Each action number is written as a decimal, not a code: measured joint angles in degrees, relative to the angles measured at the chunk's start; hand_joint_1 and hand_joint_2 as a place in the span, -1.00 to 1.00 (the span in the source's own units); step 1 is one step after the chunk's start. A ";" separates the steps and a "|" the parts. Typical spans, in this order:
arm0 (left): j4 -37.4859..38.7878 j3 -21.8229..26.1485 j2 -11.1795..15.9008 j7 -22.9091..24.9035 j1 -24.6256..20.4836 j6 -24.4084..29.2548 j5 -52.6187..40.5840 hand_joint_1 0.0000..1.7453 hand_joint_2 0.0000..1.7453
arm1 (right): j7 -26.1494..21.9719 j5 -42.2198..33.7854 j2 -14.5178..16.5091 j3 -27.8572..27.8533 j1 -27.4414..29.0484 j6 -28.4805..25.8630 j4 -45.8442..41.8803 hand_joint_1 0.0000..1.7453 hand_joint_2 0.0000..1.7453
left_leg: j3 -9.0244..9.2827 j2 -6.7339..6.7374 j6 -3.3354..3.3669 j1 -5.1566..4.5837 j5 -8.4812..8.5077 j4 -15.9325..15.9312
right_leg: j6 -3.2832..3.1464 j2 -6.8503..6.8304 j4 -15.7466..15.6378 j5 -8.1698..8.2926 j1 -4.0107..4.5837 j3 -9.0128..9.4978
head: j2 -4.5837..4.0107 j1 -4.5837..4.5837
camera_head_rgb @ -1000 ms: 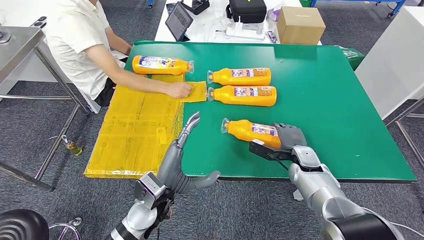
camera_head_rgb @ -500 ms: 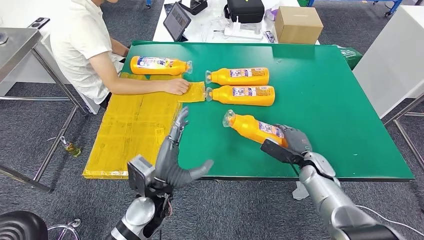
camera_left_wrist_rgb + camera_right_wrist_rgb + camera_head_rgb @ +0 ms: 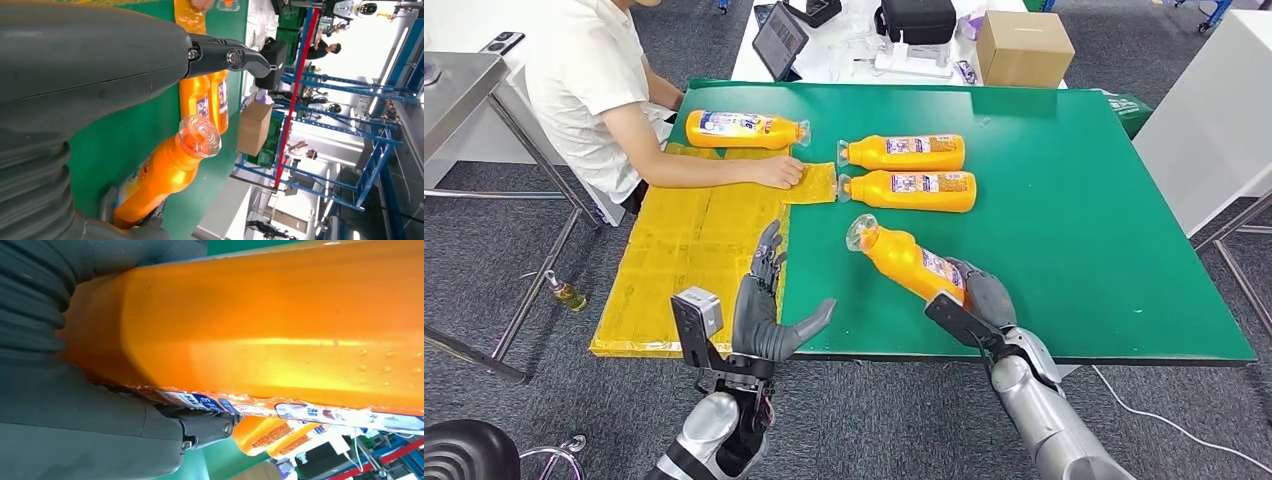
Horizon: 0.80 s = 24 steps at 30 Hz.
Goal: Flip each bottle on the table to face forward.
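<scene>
My right hand (image 3: 977, 300) grips an orange bottle (image 3: 904, 261) by its base and holds it tilted, clear cap end raised and pointing left, above the green table (image 3: 1064, 230). In the right wrist view the bottle (image 3: 280, 330) sits against the palm. My left hand (image 3: 764, 305) is open at the table's near left edge, fingers spread, holding nothing; its wrist view looks at the held bottle's cap (image 3: 200, 137). Two orange bottles (image 3: 902, 152) (image 3: 909, 190) lie side by side mid-table, caps to the left. A third bottle (image 3: 744, 129) lies at the far left.
A seated person rests a hand (image 3: 779, 172) on yellow sheets (image 3: 694, 250) covering the table's left side. Behind the table, a white bench carries a cardboard box (image 3: 1022, 48), a tablet (image 3: 779, 42) and a black case (image 3: 917, 20). A steel table (image 3: 464, 90) stands far left.
My right hand has lifted the bottle off the table and tilted its cap end up while drawing back toward the near edge. My left hand has moved lower and to the left.
</scene>
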 joint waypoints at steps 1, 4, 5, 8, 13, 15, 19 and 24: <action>0.09 0.07 -0.07 0.67 0.01 -0.22 1.02 -1.00 1.00 | -0.54 -0.55 0.15 0.00 0.17 -0.01 -0.27 1.00 1.00 | -0.02 0.00 0.00 0.00 0.00 0.00 | 0.00 0.00 0.00 0.00 0.00 -0.01 | 0.00 0.00; 0.84 0.37 -0.19 4.39 0.29 -2.18 8.98 -1.00 1.00 | -4.12 -4.28 1.34 0.21 1.41 -0.26 -2.72 1.00 1.00 | -0.09 0.00 0.00 0.01 0.00 0.00 | 0.00 0.00 0.02 0.00 0.02 -0.09 | 0.00 0.01; 1.28 0.42 -0.20 5.09 0.48 -2.86 11.89 -1.00 1.00 | -5.00 -5.75 2.05 0.59 2.00 -0.51 -4.31 1.00 1.00 | -0.13 0.04 -0.01 0.02 0.00 -0.01 | -0.01 0.03 0.04 0.01 0.03 -0.15 | 0.00 -0.01; 2.44 0.21 -0.21 3.61 0.79 -2.66 15.30 -1.00 1.00 | -4.89 -9.88 4.48 2.88 3.60 -2.19 -9.84 1.00 1.00 | -0.20 0.12 -0.02 0.05 0.01 -0.01 | -0.02 0.11 0.06 0.01 0.04 -0.35 | 0.00 -0.03; 3.29 -1.56 -0.20 2.12 0.52 -2.62 15.46 -1.00 1.00 | -4.63 -15.48 7.54 7.40 4.64 -3.35 -14.12 1.00 1.00 | -0.36 0.07 -0.03 0.08 0.01 -0.01 | -0.05 0.09 0.06 -0.04 0.05 -0.44 | 0.00 0.01; 3.40 -2.56 -0.15 2.36 0.16 -4.39 15.50 -1.00 1.00 | -6.11 -16.25 8.52 9.31 4.82 -2.73 -13.91 1.00 1.00 | -0.42 0.07 -0.03 0.07 0.01 -0.01 | -0.05 0.09 0.07 -0.04 0.04 -0.47 | 0.00 0.02; 3.74 -4.03 -0.10 3.42 -0.80 -6.37 16.25 -1.00 1.00 | -9.69 -18.20 11.07 13.51 5.21 -2.94 -13.21 0.86 1.00 | -0.45 0.06 -0.03 0.06 0.01 -0.01 | -0.05 0.08 0.06 -0.04 0.04 -0.52 | 0.00 0.01; 4.51 -4.35 -0.12 3.64 -1.40 -5.79 17.30 -1.00 1.00 | -9.90 -19.36 12.50 17.54 5.87 -4.37 -14.00 0.74 1.00 | -0.45 0.07 -0.03 0.08 0.01 -0.01 | -0.05 0.09 0.06 -0.04 0.05 -0.54 | 0.00 0.01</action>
